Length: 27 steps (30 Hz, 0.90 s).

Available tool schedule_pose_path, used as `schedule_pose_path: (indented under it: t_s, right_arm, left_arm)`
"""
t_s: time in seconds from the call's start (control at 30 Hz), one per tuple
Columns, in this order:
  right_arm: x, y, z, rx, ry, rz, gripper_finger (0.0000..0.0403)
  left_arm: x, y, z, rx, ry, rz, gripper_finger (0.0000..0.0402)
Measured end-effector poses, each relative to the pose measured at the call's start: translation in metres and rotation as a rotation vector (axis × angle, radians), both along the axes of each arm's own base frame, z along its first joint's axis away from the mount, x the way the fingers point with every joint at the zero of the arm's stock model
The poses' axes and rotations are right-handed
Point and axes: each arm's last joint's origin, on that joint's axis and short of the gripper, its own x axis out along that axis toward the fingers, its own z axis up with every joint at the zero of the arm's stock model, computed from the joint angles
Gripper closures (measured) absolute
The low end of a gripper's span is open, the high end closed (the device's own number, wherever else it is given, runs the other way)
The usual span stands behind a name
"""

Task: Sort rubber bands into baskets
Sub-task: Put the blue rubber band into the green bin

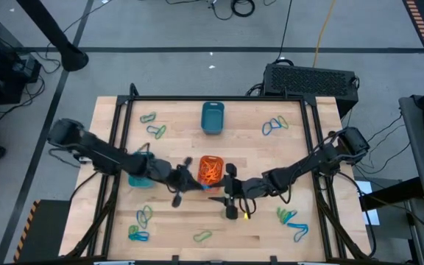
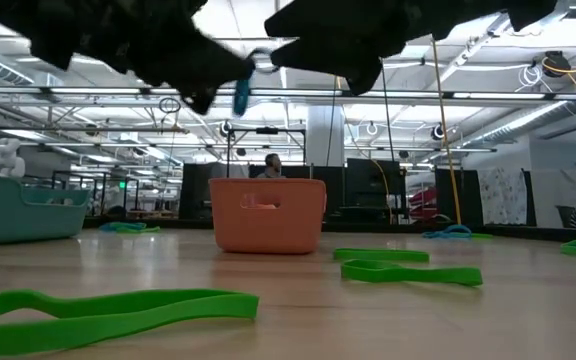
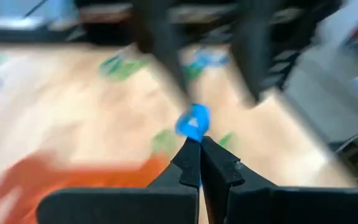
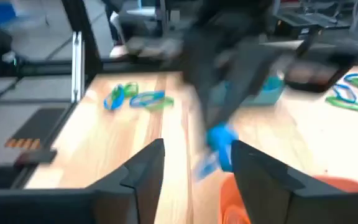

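My left gripper [image 1: 202,187] is shut on a blue rubber band [image 3: 193,122] held above the table, just near of the orange basket [image 1: 210,170], which holds orange bands. My right gripper [image 1: 227,193] is open and faces the left one; the blue band [image 4: 219,140] shows just ahead of the gap between its fingers. The dark teal basket [image 1: 212,118] stands at the far middle. The turquoise basket [image 1: 139,180] is partly hidden under my left arm. Green and blue bands [image 1: 291,217] lie loose on the table. My left gripper pinches the blue band's near end [image 3: 194,138] between its two fingertips. The rest of the band sticks out beyond the tips. The band is lifted clear of the table, and it also shows in the low view [image 2: 240,92].
Loose bands lie in clusters at the far left [image 1: 154,125], far right [image 1: 274,125], near left [image 1: 141,222] and near middle [image 1: 202,236]. Green bands [image 2: 108,315] lie close to the near edge. A black frame [image 1: 219,98] borders the table.
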Motion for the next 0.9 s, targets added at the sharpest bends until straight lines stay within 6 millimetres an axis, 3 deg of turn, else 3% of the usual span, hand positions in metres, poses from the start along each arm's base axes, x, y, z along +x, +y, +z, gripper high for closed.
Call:
schedule_pose_path:
  t_s: [0.23,0.47,0.7,0.9]
  right_arm:
    - [-0.003,-0.001,-0.009,-0.036,0.094,0.000,0.0191]
    - [-0.004,-0.001,-0.011,-0.016,0.109,-0.005,0.0192]
    - [-0.004,-0.001,-0.011,-0.013,0.110,-0.006,0.0192]
    - [-0.004,-0.001,-0.011,0.004,0.110,-0.013,0.0192]
  left_arm:
    - [-0.062,0.036,0.018,0.045,0.369,0.366,0.0399]
    - [-0.120,0.051,0.017,-0.232,0.733,0.623,0.0400]
    - [-0.146,0.054,0.009,-0.306,0.993,0.781,0.0400]
    - [-0.151,0.055,0.006,-0.294,1.059,0.800,0.0387]
